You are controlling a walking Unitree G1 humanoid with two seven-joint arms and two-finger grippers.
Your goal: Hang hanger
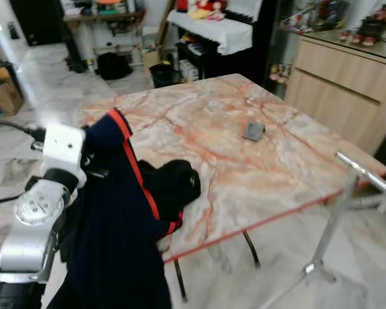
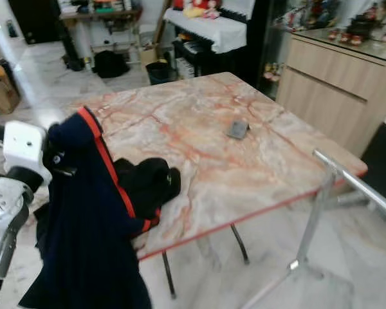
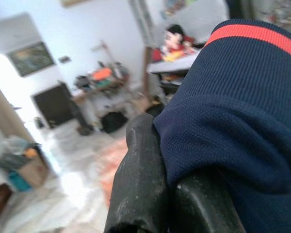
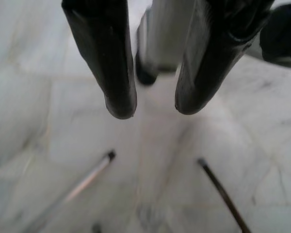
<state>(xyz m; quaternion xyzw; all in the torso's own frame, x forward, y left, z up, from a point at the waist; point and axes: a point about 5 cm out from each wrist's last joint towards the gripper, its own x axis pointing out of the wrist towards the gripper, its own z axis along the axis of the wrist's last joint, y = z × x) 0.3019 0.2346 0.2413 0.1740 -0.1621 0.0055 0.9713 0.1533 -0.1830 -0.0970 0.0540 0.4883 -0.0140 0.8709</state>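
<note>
A navy garment (image 1: 116, 238) with a red stripe (image 1: 136, 170) hangs from my raised left arm (image 1: 35, 219) at the table's near left corner. A separate black garment, bunched (image 1: 174, 183), rests on the tabletop. My left gripper (image 3: 167, 194) is shut, with the navy cloth (image 3: 237, 111) pressed against its fingers (image 3: 138, 184); the cloth hides any hanger. A silver rack rail (image 1: 367, 177) on a thin post (image 1: 331, 225) stands at the right, apart from the garment. My right gripper (image 4: 148, 109) is open over the pale floor, holding nothing.
The orange-veined marble table (image 1: 244, 161) lies ahead, with a small grey object (image 1: 253, 131) on it. A wooden cabinet (image 1: 341, 90) stands at the right, a dark piano with a white cloth (image 1: 212, 29) behind. The rack's base (image 1: 312, 267) sits on open marble floor.
</note>
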